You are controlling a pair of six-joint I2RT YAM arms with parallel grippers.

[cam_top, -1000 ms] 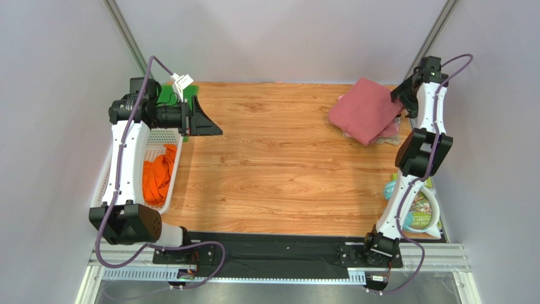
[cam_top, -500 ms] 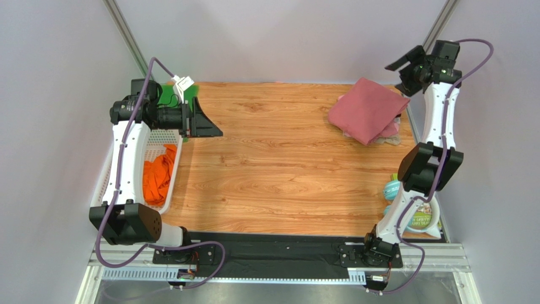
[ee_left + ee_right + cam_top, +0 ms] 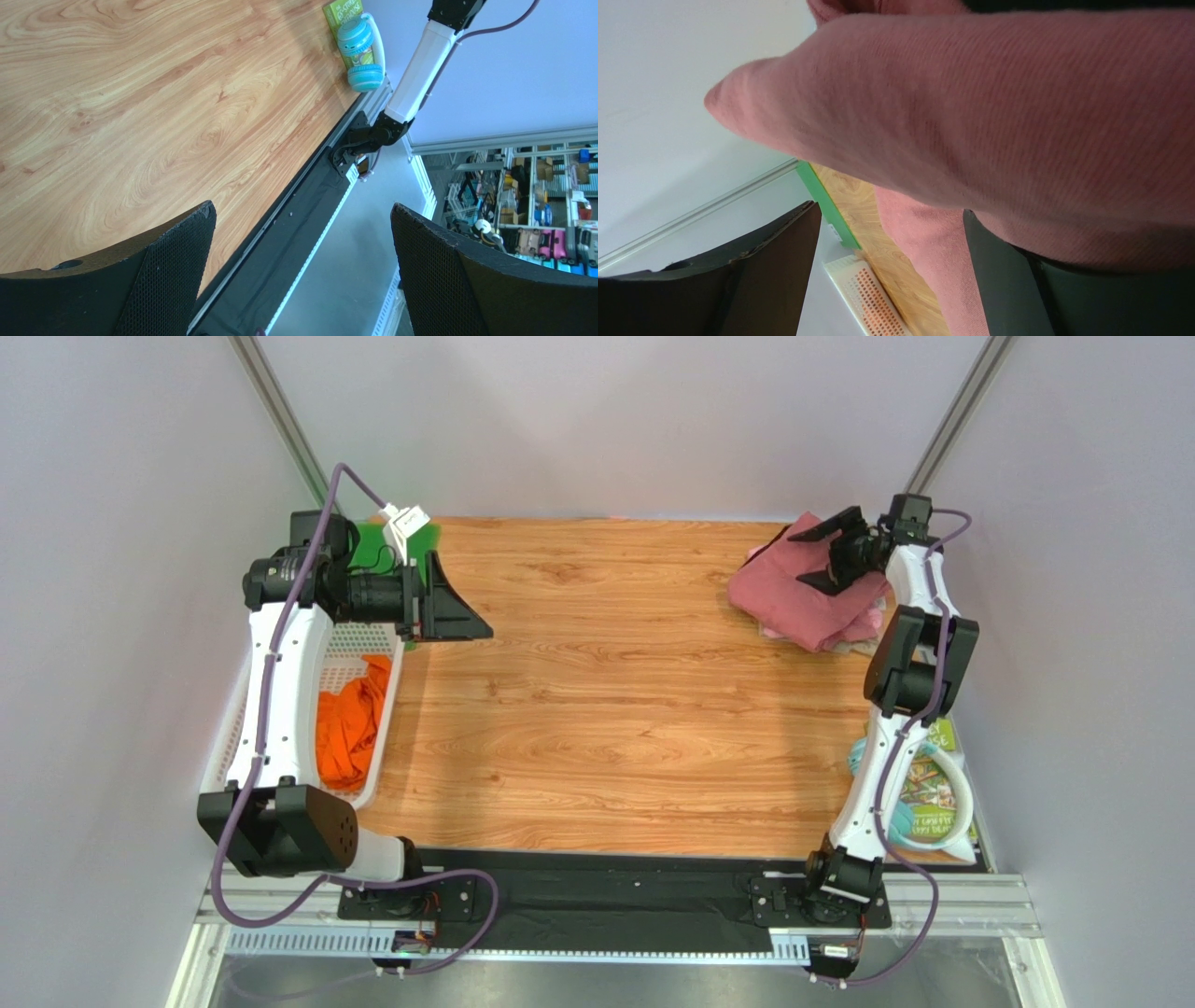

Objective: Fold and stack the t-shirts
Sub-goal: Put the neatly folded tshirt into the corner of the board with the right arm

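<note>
A folded dusty-rose t-shirt (image 3: 802, 599) lies on top of a small pile at the table's back right, with paler cloth (image 3: 859, 633) showing under its right edge. My right gripper (image 3: 831, 555) hovers over the pile's back edge, jaws open. In the right wrist view the rose cloth (image 3: 990, 105) fills the top, draping close over the right finger (image 3: 1011, 280), and nothing is pinched. An orange t-shirt (image 3: 351, 721) lies crumpled in the white mesh basket (image 3: 368, 637). My left gripper (image 3: 452, 611) hangs open and empty by the basket's far end, with its fingers (image 3: 168, 269) wide apart above the table.
Blue headphones and a green packet (image 3: 919, 798) lie at the table's right front edge; the left wrist view shows the headphones (image 3: 359, 50) too. A green block (image 3: 373, 546) sits at the back left corner. Grey walls close in on both sides.
My right arm swung up from beside the pile, then came down leftward so its gripper is over the rose shirt. The left arm has not moved.
</note>
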